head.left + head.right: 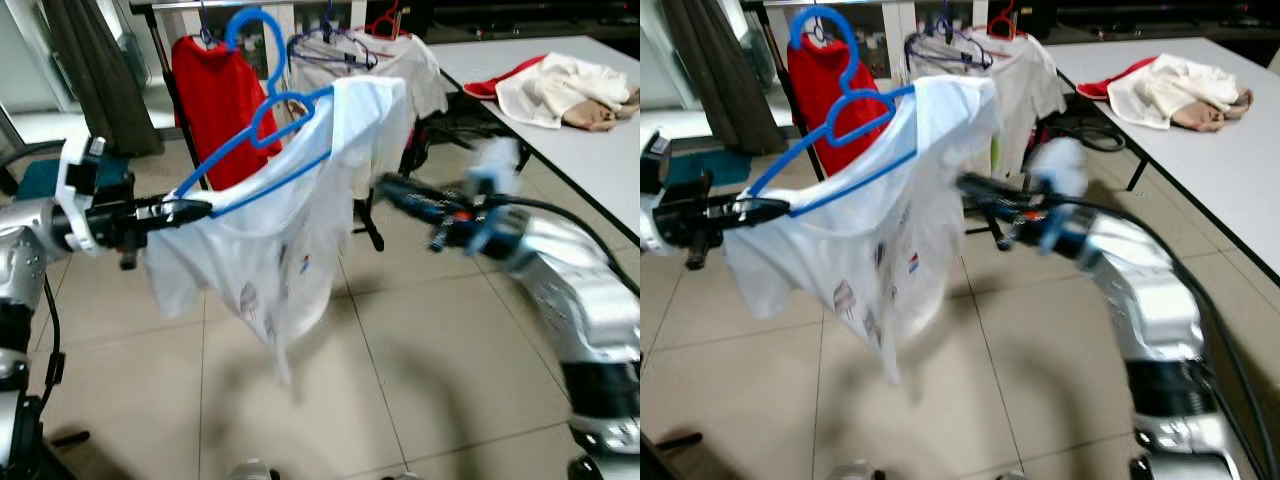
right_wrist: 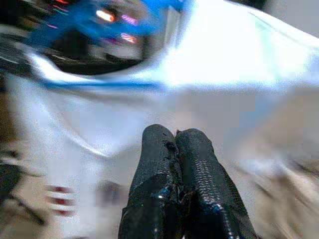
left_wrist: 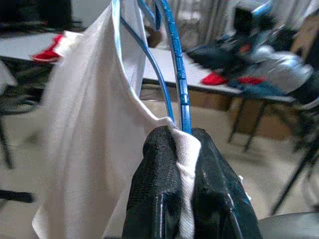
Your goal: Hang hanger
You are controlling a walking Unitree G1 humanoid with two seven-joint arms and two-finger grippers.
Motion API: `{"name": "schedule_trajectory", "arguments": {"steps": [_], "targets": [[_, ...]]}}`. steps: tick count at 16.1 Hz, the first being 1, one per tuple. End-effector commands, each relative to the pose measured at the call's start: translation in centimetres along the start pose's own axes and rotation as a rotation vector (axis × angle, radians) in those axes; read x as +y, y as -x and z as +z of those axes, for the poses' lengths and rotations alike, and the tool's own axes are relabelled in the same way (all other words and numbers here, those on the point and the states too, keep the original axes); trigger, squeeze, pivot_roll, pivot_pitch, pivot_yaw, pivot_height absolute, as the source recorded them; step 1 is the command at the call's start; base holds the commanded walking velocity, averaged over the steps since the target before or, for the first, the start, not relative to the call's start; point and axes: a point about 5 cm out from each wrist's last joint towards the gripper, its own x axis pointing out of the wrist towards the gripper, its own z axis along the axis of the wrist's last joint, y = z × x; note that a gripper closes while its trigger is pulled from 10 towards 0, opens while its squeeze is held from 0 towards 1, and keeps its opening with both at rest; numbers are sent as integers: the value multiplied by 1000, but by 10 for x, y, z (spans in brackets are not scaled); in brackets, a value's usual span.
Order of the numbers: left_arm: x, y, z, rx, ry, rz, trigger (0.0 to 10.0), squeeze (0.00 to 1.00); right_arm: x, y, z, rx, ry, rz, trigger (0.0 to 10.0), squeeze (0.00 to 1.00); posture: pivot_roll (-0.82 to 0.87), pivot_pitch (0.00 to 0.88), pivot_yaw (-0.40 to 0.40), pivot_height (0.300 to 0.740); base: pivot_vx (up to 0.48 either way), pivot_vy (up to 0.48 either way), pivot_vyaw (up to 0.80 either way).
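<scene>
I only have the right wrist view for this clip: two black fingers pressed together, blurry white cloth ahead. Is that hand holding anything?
Observer: No. In the head views the right hand is shut on nothing, just beside the white shirt.
Operator: So what holds the shirt up?
Observer: The left hand pinches the blue hanger and shirt fabric together at one end.
Operator: Where would it hang?
Observer: A clothes rack stands behind, carrying a red shirt.

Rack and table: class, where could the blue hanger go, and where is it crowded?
The rack is crowded: red shirt and white shirts fill it. The table is bare near its front edge; clothes cover its far part. Floor is open.
</scene>
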Motion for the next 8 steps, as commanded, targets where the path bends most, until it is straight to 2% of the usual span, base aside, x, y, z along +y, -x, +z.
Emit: {"name": "schedule_trajectory", "arguments": {"steps": [1,2,3,4,5,8], "targets": [[-8,1,11,-10,14,-72,0,0,-15,17,-15,87,19,-167,10000,0,-18,3,53,740,0,0,0],[-10,1,11,3,35,-88,0,0,-19,24,-21,122,26,-222,10000,0,-21,8,62,740,0,0,0],[-18,1,7,73,114,-128,0,0,-31,42,-36,177,13,-401,10000,0,-25,10,67,740,0,0,0],[-24,0,-2,153,169,-153,0,0,-37,54,-42,182,-2,-526,10000,0,-35,14,84,740,0,0,0],[-26,-2,-8,194,193,-162,0,0,-34,56,-40,155,-9,-551,10000,0,-38,16,94,740,0,0,0],[-25,-9,-13,207,194,-174,0,0,-30,53,-32,87,1,-560,10000,0,-42,18,112,740,0,0,0]]}}
